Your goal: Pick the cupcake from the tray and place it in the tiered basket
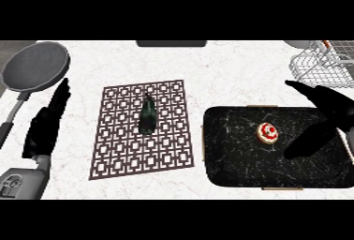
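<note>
Hovering open right hand beside cupcake

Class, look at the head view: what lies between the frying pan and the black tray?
The patterned mat with a dark green vegetable on it lies between the frying pan and the tray.

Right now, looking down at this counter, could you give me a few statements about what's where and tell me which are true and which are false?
1. The cupcake sits on the black tray. True.
2. The right hand has the cupcake in its fingers. False: it is open over the tray's right side, beside the cupcake, holding nothing.
3. A dark green vegetable lies on the patterned mat. True.
4. The wire basket stands at the counter's left. False: it is at the upper right; a grey pan is at the left.
5. The left hand rests open at the left, beside the mat. True.
</note>
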Tool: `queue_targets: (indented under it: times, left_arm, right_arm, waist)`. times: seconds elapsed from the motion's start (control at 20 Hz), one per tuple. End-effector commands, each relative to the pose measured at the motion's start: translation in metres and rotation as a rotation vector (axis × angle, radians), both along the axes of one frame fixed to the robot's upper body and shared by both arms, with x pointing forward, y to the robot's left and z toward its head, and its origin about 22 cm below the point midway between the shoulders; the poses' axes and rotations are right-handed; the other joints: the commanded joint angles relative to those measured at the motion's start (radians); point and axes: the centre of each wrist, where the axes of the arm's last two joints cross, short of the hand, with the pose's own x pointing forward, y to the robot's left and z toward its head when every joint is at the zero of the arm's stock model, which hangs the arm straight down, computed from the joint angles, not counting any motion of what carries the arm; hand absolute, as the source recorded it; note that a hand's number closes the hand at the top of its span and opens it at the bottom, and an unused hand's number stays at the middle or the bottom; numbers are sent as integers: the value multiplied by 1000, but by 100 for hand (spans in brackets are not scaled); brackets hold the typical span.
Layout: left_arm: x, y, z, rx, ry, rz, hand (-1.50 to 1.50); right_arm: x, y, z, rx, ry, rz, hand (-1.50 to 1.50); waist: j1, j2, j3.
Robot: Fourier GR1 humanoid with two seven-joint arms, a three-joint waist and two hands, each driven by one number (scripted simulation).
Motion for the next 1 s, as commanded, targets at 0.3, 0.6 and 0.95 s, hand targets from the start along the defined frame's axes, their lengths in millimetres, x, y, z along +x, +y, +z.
queue_targets:
  times: [0.3, 0.6, 0.95]
  left_arm:
    - [0, 5, 0, 10, 0, 9, 0]
    - [10, 8, 3, 9, -6, 1, 0]
    - [-8, 1, -1, -6, 3, 9, 0]
  right_arm:
    - [-4, 30, -19, -140, -8, 2, -150]
    - [-3, 32, -11, -165, 20, 3, -150]
    - [-14, 33, -45, -144, 57, -36, -150]
  waist:
    - [3, 0, 0]
    - [3, 1, 0]
    - [2, -1, 0]
